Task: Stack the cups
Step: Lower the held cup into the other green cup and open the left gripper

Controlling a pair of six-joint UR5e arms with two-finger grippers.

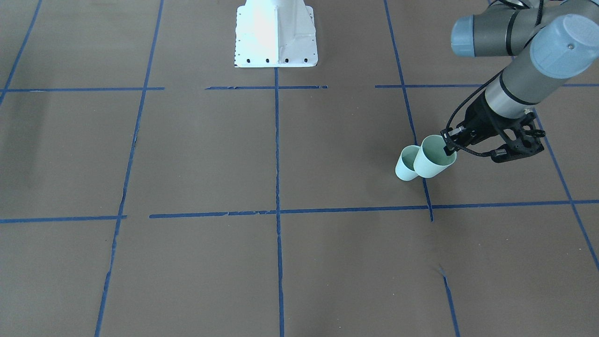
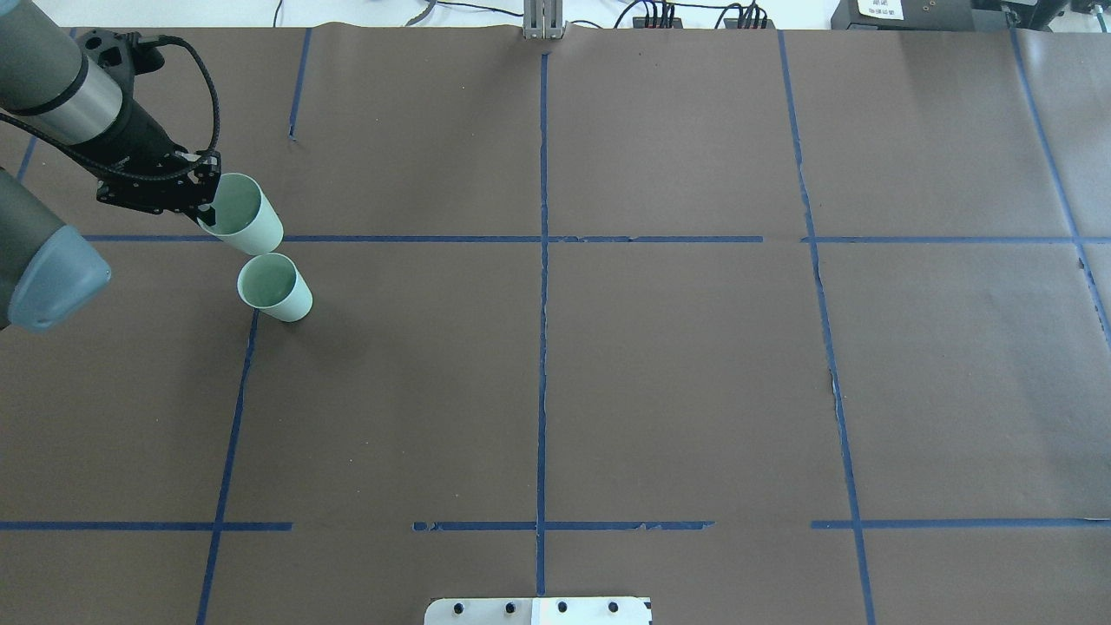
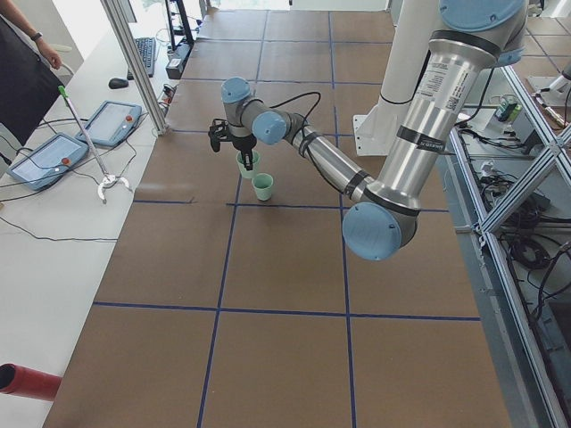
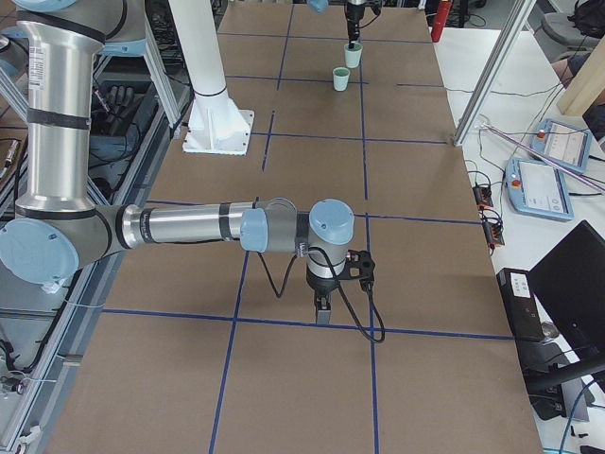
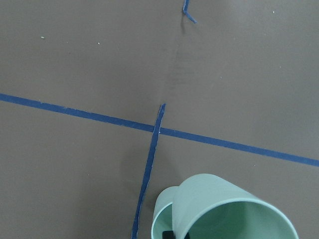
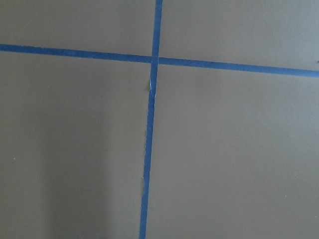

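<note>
cups (image 2: 276, 288) tapered, smooth, handleless, mint-green

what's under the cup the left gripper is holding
The held cup hangs tilted in the left gripper over brown table cover; the other cup stands beside it, not beneath. The spot directly below is covered.

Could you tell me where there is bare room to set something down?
The squares either side of the central tape line are bare, from the base plate to the far edge. Crowded only far left: the left gripper holds one cup beside the standing cup.
</note>
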